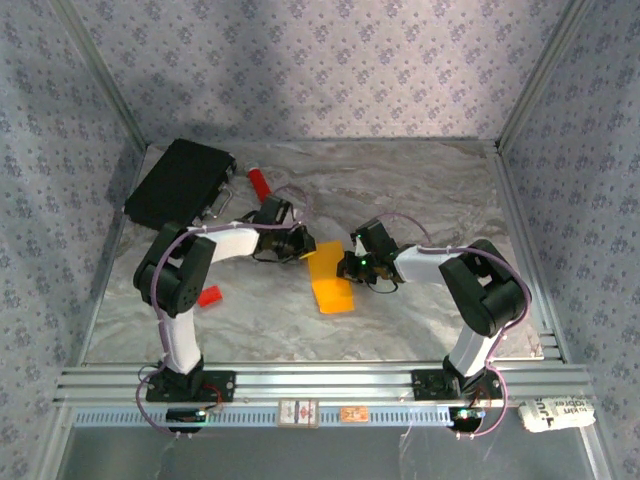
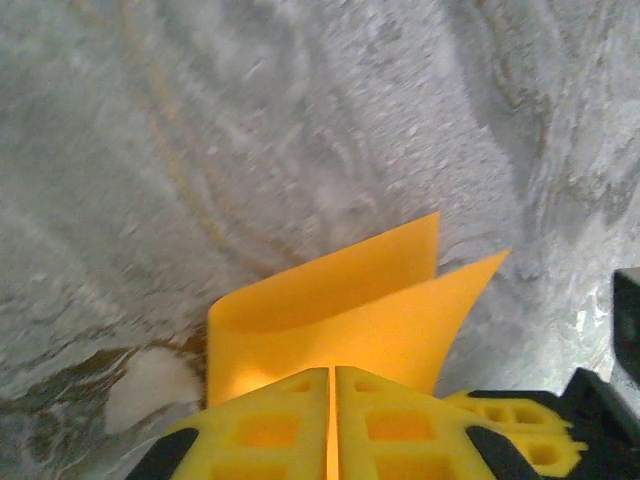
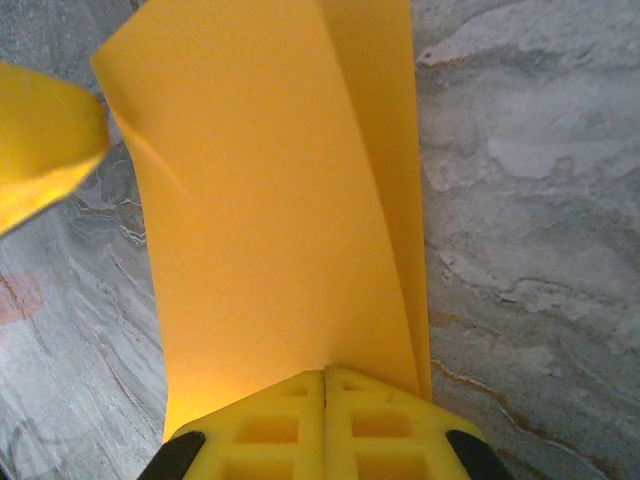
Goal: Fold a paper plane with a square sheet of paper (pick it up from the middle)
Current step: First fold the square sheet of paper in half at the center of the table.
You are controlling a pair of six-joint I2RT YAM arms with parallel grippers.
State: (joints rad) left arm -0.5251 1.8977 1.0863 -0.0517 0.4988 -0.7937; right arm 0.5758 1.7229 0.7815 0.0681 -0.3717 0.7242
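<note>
Marbled grey counter (image 1: 420,200) carries a black case (image 1: 180,183) at its far left corner. At the middle, between the two arms, is the square sheet of paper (image 1: 330,280), orange-yellow and doubled over in a curved fold. The left end effector (image 2: 331,375) is slightly open around one edge, the right end effector (image 3: 325,375) clamped tight on the opposite edge. A red cylinder (image 1: 260,181) lies just beside the case, a small red block (image 1: 209,295) near the left arm.

Paper sheet (image 1: 330,282): plain orange-yellow. Tabletop (image 1: 430,190): grey marbled. Walls (image 1: 300,60): lilac floral print. Case (image 1: 180,183): black. Cylinder (image 1: 259,181), small block (image 1: 209,295): red.
</note>
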